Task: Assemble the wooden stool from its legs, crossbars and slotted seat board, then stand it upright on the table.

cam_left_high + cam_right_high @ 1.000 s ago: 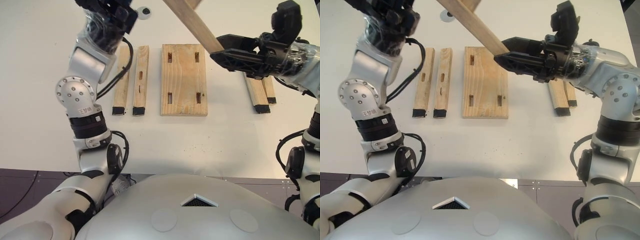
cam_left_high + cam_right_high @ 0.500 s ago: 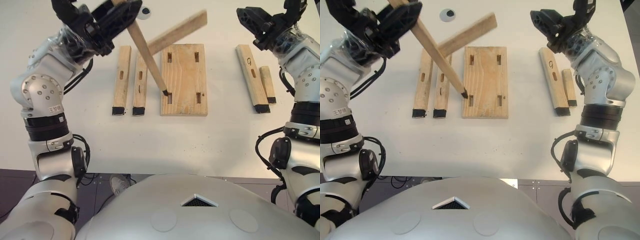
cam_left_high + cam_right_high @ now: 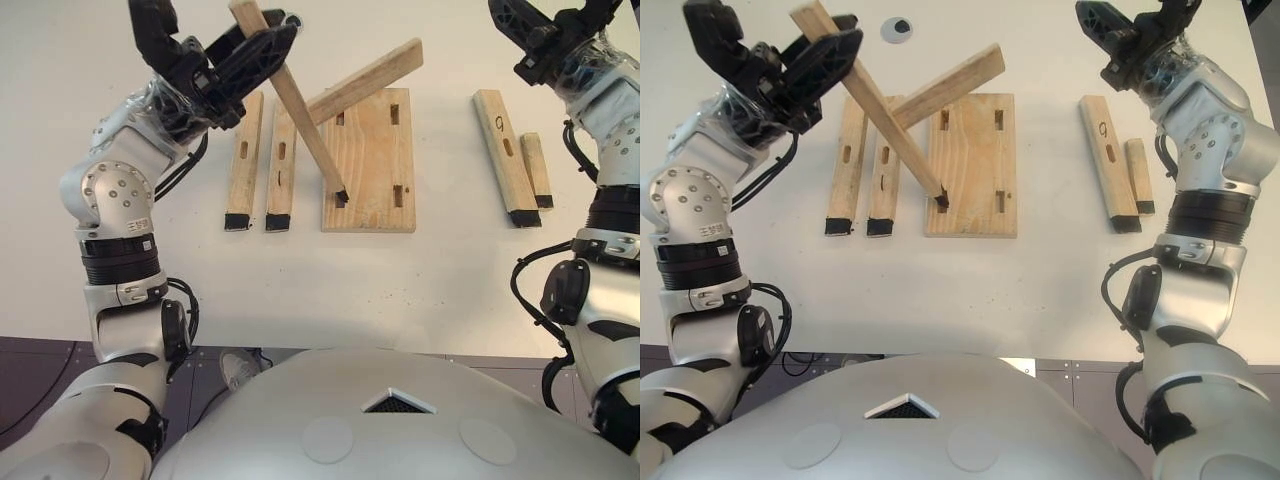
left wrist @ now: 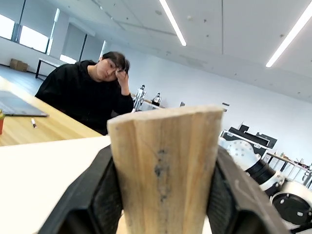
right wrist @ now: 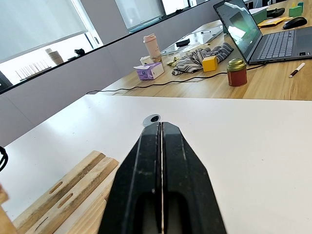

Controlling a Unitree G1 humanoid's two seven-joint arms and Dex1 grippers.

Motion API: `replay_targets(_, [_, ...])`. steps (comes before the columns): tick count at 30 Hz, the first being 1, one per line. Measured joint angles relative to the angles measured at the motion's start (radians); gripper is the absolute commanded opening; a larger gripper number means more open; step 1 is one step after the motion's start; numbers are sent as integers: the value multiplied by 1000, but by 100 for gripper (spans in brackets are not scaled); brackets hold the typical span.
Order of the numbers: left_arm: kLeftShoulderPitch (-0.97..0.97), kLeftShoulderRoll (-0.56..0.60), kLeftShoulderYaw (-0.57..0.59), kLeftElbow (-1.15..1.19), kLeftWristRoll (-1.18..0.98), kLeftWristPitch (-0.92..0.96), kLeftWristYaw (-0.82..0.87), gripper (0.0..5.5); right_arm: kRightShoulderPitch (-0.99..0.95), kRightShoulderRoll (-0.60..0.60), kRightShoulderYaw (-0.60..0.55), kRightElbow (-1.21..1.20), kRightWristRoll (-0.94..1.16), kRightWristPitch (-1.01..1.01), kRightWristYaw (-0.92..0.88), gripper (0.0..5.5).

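Observation:
My left gripper (image 3: 260, 45) is shut on a wooden leg (image 3: 300, 110) and holds it tilted over the table. The leg's black-tipped lower end (image 3: 342, 196) rests at the near-left slot of the slotted seat board (image 3: 372, 165), which lies flat. In the left wrist view the leg's top end (image 4: 165, 161) sits between the black fingers (image 4: 95, 195). Another wooden bar (image 3: 365, 80) is joined to the held leg and juts out above the board's far-left corner. My right gripper (image 3: 1095, 18) is shut and holds nothing, raised at the table's far right; its fingers (image 5: 146, 161) press together.
Two slotted legs (image 3: 243, 160) (image 3: 281, 160) lie side by side left of the board. To its right lie a slotted leg (image 3: 505, 155) and a short crossbar (image 3: 533, 170). A round black-and-white disc (image 3: 898, 28) is at the far edge. The near table is bare white.
My right gripper let go of the wooden piece it held over the board and pulled back to the far right. My left gripper swung in with its leg, setting the black tip at the near-left slot.

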Motion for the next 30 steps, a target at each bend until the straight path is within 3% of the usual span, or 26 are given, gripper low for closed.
replay_targets(7, [-50, 52, -93, 56, 67, -111, -157, 203, -5, 1, 11, 0, -24, -2, 1, 0])
replay_targets(16, [-174, 261, -255, 18, 193, -162, -361, 203, 26, 7, 22, -34, -25, -2, -7, 0])
replay_targets(26, [-72, 286, -286, -175, 268, -226, -217, 203, 87, 43, 16, -86, -22, -1, -43, 0])
replay_targets(30, [-89, 296, -323, -250, 303, -159, -137, 203, 92, 43, 12, -93, -21, 2, -45, 0])
